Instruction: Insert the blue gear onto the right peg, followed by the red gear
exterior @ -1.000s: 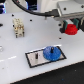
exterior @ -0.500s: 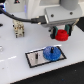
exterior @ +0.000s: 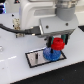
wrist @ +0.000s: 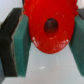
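red gear (exterior: pixel 57 43) now lower over blue gear (exterior: pixel 49 53), peg still visible

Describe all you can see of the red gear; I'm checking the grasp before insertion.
The small, round, red toothed plastic gear looks glossy, with a dark centre hole. The pincer is shut on it, its teal pads pressing opposite sides of the rim. In the exterior view it is held in the air above the grey plate, just up and to the exterior view's right of the flat blue toothed gear.

Blue gear (exterior: pixel 49 53) directly under gripper (exterior: pixel 57 46)
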Robot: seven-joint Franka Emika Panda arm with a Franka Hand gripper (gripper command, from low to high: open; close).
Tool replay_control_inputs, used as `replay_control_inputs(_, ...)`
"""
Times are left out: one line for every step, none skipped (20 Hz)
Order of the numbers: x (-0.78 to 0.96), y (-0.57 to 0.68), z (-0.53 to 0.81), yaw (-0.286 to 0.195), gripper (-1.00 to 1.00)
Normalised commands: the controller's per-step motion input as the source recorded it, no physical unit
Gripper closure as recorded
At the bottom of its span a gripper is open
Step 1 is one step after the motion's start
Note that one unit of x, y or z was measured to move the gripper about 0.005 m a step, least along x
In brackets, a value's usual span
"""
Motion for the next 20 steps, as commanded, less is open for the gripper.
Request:
replay_control_inputs(0.17, -0.08, -0.06, 0.000, 1.00)
replay_control_inputs(0.10, -0.04, -0.09, 0.000, 1.00)
replay_control_inputs(0.09, -0.07, -0.03, 0.000, 1.00)
replay_control_inputs(0.07, 0.02, 0.06, 0.000, 1.00)
replay_control_inputs(0.05, -0.03, -0.08, 0.000, 1.00)
replay_control_inputs(0.06, -0.06, 0.07, 0.000, 1.00)
replay_control_inputs(0.07, -0.16, -0.10, 0.000, 1.00)
replay_control_inputs(0.07, -0.02, 0.03, 0.000, 1.00)
replay_control_inputs(0.07, -0.03, 0.07, 0.000, 1.00)
replay_control_inputs(0.05, -0.01, 0.00, 0.000, 1.00)
replay_control_inputs(0.04, 0.01, -0.04, 0.000, 1.00)
replay_control_inputs(0.04, 0.00, 0.02, 0.000, 1.00)
replay_control_inputs(0.04, 0.01, 0.10, 0.000, 1.00)
replay_control_inputs(0.02, 0.01, 0.01, 0.000, 1.00)
replay_control_inputs(0.02, 0.00, 0.05, 0.000, 1.00)
replay_control_inputs(0.02, 0.01, 0.17, 0.000, 1.00)
replay_control_inputs(0.03, 0.00, 0.44, 0.000, 1.00)
replay_control_inputs(0.02, 0.01, 0.20, 0.000, 1.00)
replay_control_inputs(0.00, 0.02, 0.35, 0.000, 1.00)
replay_control_inputs(0.03, 0.01, 0.25, 0.000, 1.00)
